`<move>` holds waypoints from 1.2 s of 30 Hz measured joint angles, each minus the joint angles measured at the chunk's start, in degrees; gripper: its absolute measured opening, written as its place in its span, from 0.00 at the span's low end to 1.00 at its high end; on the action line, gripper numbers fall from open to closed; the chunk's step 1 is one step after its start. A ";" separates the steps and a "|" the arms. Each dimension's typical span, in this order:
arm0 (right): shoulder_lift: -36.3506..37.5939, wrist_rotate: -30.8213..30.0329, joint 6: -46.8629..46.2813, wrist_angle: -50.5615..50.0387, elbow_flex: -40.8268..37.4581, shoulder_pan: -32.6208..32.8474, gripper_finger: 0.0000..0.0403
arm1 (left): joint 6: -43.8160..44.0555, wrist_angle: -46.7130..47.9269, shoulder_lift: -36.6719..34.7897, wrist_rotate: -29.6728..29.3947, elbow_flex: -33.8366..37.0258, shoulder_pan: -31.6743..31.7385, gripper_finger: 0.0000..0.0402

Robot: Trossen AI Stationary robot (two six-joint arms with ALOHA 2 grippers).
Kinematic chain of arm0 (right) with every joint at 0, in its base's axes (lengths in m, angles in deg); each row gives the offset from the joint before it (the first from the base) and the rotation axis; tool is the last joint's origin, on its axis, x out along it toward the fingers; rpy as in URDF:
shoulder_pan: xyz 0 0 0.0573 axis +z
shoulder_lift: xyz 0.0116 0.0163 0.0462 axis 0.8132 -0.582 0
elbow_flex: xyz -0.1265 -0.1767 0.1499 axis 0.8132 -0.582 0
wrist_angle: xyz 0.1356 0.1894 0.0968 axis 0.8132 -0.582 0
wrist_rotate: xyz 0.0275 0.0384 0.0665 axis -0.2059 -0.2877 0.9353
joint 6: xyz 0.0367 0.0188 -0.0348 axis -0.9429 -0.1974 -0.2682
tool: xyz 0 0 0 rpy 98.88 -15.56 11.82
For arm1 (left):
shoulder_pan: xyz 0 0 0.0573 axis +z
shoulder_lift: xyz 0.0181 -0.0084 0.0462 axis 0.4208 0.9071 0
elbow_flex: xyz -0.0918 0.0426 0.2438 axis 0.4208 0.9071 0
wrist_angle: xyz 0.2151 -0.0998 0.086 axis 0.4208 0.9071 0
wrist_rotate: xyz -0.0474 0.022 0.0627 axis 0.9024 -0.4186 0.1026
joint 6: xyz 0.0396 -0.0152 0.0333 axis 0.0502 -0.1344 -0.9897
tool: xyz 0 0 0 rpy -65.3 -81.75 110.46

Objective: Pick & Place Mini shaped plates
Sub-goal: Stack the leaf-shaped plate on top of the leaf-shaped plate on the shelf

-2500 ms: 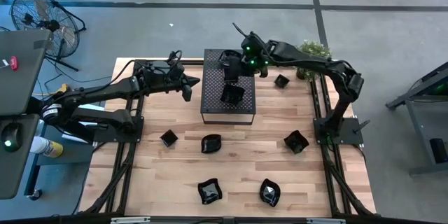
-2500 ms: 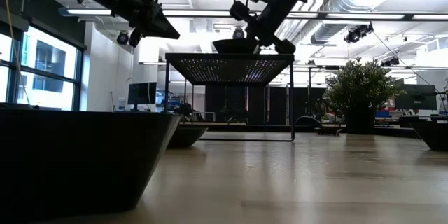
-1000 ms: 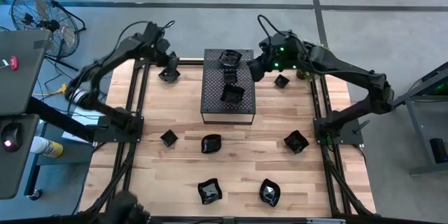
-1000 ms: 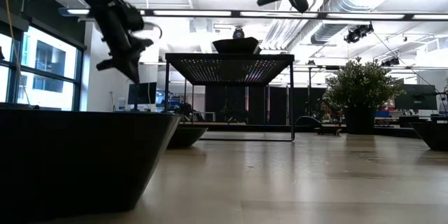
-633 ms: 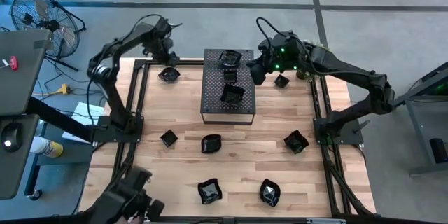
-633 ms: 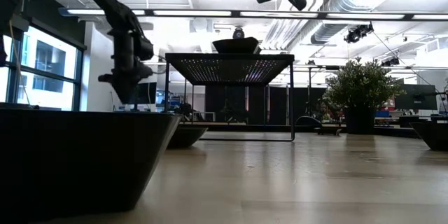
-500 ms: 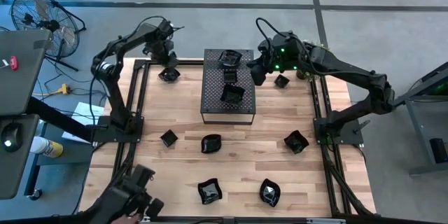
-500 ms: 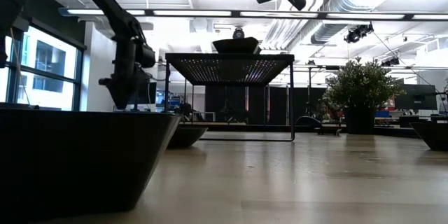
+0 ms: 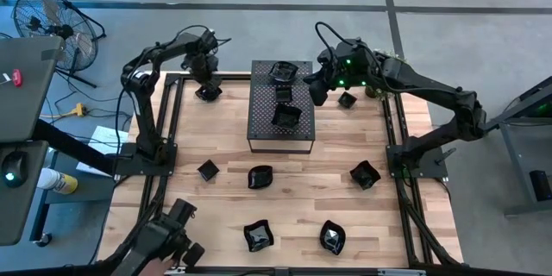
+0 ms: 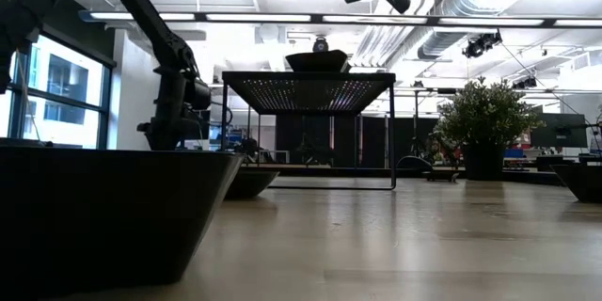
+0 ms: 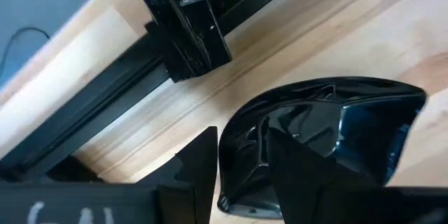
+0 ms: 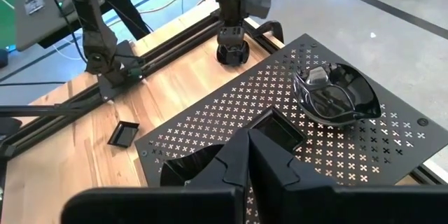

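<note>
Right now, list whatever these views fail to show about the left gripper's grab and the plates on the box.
- Left gripper on the far-left plate: one finger is inside the rim, one outside; contact cannot be judged.
- Plates on the perforated box: in the right wrist view, the right gripper covers the nearest.
- Low view: a near plate blocks the left table.

No legible text in any view

No label, brand, number or sign can be read on the surface (image 9: 285, 194), the dishes or either arm. In the left wrist view, pale marks (image 11: 70, 213) on the dark body of that arm's claw are too blurred to read (they may be characters, but no letter or digit can be made out).
</note>
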 joint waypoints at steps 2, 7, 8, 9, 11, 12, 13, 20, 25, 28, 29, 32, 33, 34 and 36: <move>0.00 0.00 0.00 0.00 0.00 0.00 0.01 | 0.18 0.34 0.75 -0.22 0.01 0.21 0.28; 0.00 0.00 0.00 0.00 0.00 0.00 0.01 | 0.40 0.93 1.10 0.68 0.01 1.49 0.18; 0.00 0.00 0.00 0.00 0.00 0.00 0.01 | 0.41 1.25 1.10 1.19 0.01 1.83 0.14; 0.00 0.00 0.00 -0.02 0.00 0.00 0.01 | 0.41 1.58 1.04 2.21 0.01 2.14 0.11; 0.00 0.00 0.00 0.00 0.00 0.00 0.01 | 0.34 1.89 0.90 3.87 0.01 2.37 0.04; 0.00 0.00 0.00 0.00 0.00 0.00 0.00 | 0.36 1.98 0.90 4.47 0.01 2.37 0.02; 0.00 -0.01 0.00 -0.01 0.00 0.00 0.00 | 0.45 2.12 0.81 4.75 0.01 2.43 0.02; 0.00 -0.01 0.31 -0.02 0.00 0.00 0.01 | 0.67 5.01 -1.22 5.88 -2.62 2.39 0.01; -0.02 0.00 1.03 -0.02 0.00 0.00 0.00 | 2.06 8.99 -4.20 8.46 -10.74 3.26 0.00; -0.02 0.00 1.05 -0.02 0.00 0.00 0.01 | 3.49 13.48 -4.88 10.90 -18.61 3.79 0.00; -0.02 0.00 1.17 -0.02 0.00 0.00 0.01 | 4.06 15.00 -5.00 12.15 -21.45 4.11 0.00; -0.02 0.00 1.65 -0.02 0.00 0.00 0.01 | 7.28 17.98 -5.28 17.25 -30.06 4.23 0.00; -0.02 0.00 1.78 -0.02 0.00 0.00 0.01 | 8.19 19.02 -5.28 19.28 -32.90 4.24 0.00; -0.02 0.00 2.03 -0.02 0.00 0.00 0.01 | 9.46 19.75 -5.28 21.15 -35.33 4.09 0.00; -0.02 0.00 2.35 -0.02 0.00 0.00 0.00 | 12.54 19.79 -5.28 23.56 -39.66 2.58 0.00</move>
